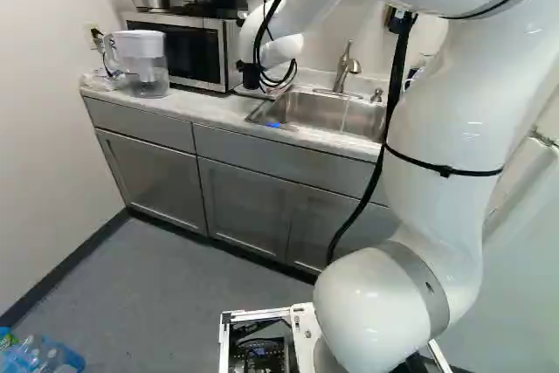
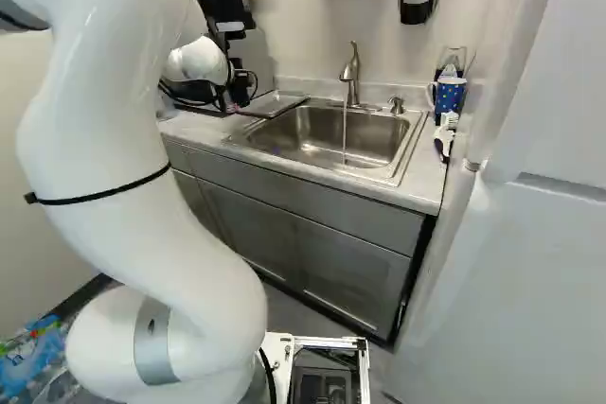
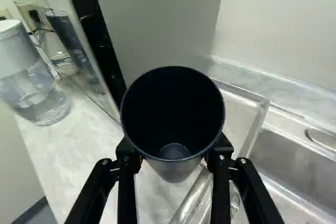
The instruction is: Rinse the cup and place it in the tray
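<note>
The deep, round cup with a dark inside and a grey outer wall (image 3: 172, 121) sat between the two fingers of the black gripper (image 1: 251, 74), which held it from opposite sides, its orange pads against the wall below the rim. The fingers stood apart by the cup's own width, and its mouth faced back toward the wrist. The cup was near the shallow rectangular metal tray (image 2: 275, 105), which lay on the pale marbled counter (image 2: 412, 184) beside the stainless steel sink (image 2: 393, 175); whether the cup was directly above the tray could not be told. A clear, shiny cylindrical object (image 3: 193, 196) lay by the tray's near edge.

A thin stream of water (image 2: 345, 137) fell from the curved metal faucet (image 2: 351, 73) into the sink. On the counter in front of the steel-and-black microwave (image 1: 188, 50) stood a clear pitcher with a white lid (image 1: 145, 63), clear liquid in its lower part. Across the sink stood a blue mug with light dots (image 2: 449, 96); its contents could not be made out.

The cup's interior was nearly black and smooth, with a small, paler round patch at its bottom. Outside, the grey wall narrowed toward the base.
</note>
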Robot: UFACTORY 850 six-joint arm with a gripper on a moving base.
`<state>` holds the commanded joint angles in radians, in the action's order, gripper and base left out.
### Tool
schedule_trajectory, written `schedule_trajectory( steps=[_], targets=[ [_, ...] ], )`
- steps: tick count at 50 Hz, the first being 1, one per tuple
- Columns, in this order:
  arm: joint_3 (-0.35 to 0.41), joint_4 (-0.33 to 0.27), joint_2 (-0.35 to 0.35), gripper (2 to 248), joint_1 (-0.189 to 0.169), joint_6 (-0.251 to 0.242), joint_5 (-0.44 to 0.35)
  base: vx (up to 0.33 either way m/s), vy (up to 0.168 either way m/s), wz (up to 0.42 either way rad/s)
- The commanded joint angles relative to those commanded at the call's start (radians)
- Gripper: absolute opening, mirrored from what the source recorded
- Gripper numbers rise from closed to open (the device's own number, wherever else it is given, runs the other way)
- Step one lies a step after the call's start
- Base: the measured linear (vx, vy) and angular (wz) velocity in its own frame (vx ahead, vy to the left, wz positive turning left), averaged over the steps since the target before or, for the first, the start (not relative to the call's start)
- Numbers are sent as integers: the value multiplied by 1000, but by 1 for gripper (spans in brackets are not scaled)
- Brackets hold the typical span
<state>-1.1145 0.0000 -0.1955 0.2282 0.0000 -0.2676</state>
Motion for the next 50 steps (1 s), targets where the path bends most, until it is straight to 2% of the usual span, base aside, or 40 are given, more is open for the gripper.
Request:
schedule_trajectory(
  steps=[50],
  targets=[
    [4,0,3,126,-136,0,0,0,0,0]
  ],
)
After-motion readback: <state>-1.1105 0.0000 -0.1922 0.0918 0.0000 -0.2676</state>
